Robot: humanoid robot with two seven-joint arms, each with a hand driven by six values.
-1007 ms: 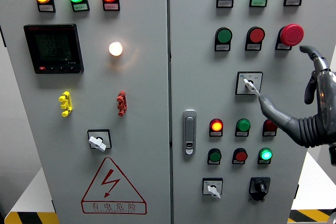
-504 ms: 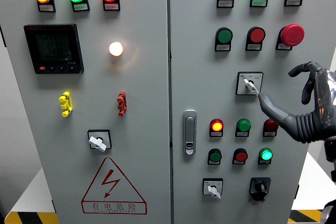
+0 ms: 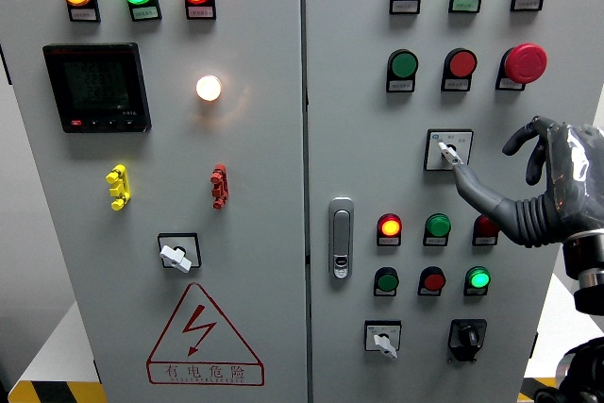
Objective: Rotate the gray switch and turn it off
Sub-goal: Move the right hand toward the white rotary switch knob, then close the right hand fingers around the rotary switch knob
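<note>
Right hand point(image 3: 543, 186) has shifted left since earlier; thumb tip touches gray switch point(image 3: 447, 150) at right of frame, other fingers point(image 3: 528, 137) curled apart, grasping nothing.

There is a single view, from the robot's head, facing a grey control cabinet point(image 3: 255, 233) almost square-on and close enough that its two doors fill nearly the whole picture. The seam between the doors runs top to bottom just right of centre. The camera sits about level with the screen point(image 3: 96, 87) on the left door. Strips of floor with hazard stripes point(image 3: 42, 391) show at the lower corners. The right hand point(image 3: 533, 191) enters at the right edge, nearer the camera than the cabinet.
</note>
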